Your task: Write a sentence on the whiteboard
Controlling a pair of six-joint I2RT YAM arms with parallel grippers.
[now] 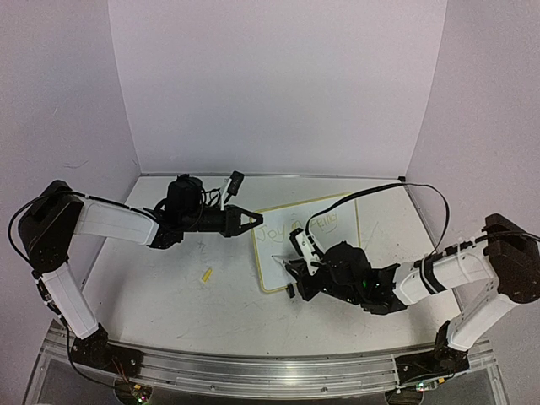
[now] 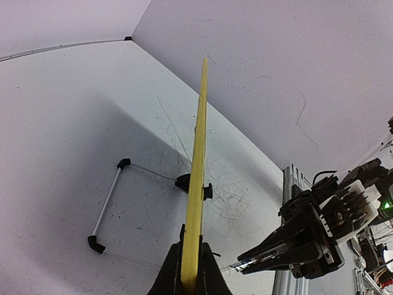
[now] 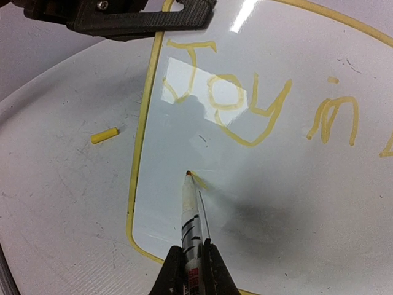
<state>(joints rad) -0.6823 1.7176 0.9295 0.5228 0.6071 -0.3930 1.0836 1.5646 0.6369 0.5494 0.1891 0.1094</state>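
Small white rectangular whiteboard (image 1: 342, 234) with a thin pale-yellow rim is sitting mid-worktop (image 1: 169, 295), with its long axis running left to right, slightly skewed. In the left wrist view it is being seen edge-on, with black clips and a thin wire frame (image 2: 113, 206) beside it. The left fingers (image 1: 256, 221) are being kept clamped shut on the board's left rim. The right fingers (image 3: 191, 264) are being kept closed on a thin white marker pen (image 3: 190, 209). The pen's long axis is pointing away from the fingers, and its tip is touching the board's lower-left area. The yellow-green handwritten sentence (image 3: 227, 101) is being read as starting with "Joy in" along the board's long axis, near the top edge. A short yellow stroke is showing at the pen tip below "Joy". A small yellow cap (image 1: 206, 274) is lying on the worktop left of the board, apart from it.
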